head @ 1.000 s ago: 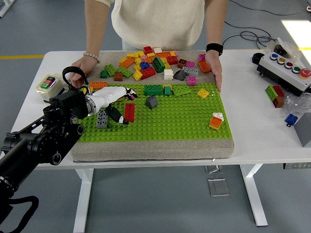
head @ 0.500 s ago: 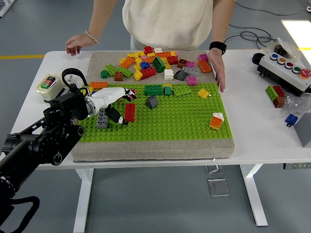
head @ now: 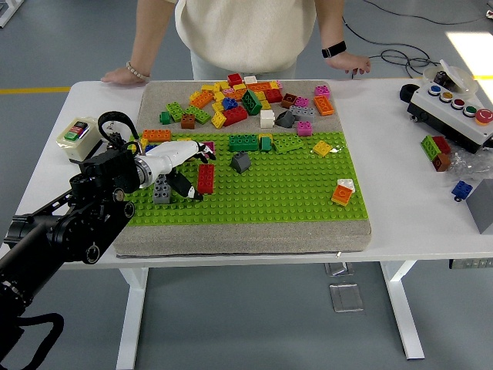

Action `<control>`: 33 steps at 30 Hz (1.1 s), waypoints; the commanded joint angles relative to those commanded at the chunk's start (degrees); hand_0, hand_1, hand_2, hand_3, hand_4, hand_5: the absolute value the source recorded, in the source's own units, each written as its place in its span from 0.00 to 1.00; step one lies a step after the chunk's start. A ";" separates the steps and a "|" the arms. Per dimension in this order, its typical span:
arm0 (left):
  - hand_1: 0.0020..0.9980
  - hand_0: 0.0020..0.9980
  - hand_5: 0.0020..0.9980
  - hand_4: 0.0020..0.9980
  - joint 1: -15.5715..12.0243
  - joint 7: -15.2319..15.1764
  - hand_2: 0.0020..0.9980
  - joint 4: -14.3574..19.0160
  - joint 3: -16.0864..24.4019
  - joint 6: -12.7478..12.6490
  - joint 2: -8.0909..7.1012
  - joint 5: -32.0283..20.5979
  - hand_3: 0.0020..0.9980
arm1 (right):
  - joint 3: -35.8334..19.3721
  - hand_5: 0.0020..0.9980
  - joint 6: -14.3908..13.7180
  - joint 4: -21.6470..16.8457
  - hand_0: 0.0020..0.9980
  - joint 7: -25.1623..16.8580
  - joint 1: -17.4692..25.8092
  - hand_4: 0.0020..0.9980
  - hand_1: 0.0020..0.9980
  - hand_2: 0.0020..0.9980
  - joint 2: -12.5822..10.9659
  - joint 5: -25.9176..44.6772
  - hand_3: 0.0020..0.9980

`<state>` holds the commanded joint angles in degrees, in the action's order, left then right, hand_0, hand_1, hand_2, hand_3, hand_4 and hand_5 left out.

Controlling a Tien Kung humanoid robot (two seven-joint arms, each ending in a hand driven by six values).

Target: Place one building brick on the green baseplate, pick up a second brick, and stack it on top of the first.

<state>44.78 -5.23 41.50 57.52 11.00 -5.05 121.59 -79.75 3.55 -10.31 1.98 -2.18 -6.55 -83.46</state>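
Reaching in from the 8 o'clock corner, the left hand [head: 179, 158] sits over the left part of the green baseplate [head: 269, 193], fingers loosely spread and pinching nothing. A grey brick [head: 162, 190] stands on the baseplate just below the hand, at its 6 o'clock. A red brick [head: 206, 177] stands upright on the baseplate just beside the fingertips, at their 4 o'clock. An orange brick [head: 342, 192] sits well apart at 3 o'clock. Farther off, a pile of loose bricks [head: 246, 99] lies at 12 o'clock. Beyond it, a person rests a hand [head: 119, 75] on the table [head: 416, 223].
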 joint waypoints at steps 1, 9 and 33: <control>0.80 0.89 0.10 1.00 0.01 -0.01 0.75 -0.04 0.00 -0.07 0.02 -0.04 0.78 | 0.00 0.50 0.00 0.00 0.76 0.00 -0.01 1.00 0.69 0.73 0.00 0.00 0.75; 0.79 0.89 0.10 1.00 0.19 -0.01 0.74 -0.65 0.04 -1.00 0.33 -0.47 0.77 | -0.17 0.50 -0.03 0.00 0.76 -0.02 -0.08 1.00 0.69 0.73 -0.02 0.06 0.75; 0.74 0.79 0.05 0.91 0.17 -0.39 0.65 -1.33 -0.17 -2.29 1.08 -1.95 0.65 | -0.42 0.50 -0.04 0.00 0.76 -0.08 -0.22 1.00 0.69 0.73 -0.07 0.15 0.75</control>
<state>44.95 -5.62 40.17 57.35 8.71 -3.97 119.63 -80.17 3.51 -10.31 1.90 -2.40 -6.62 -83.31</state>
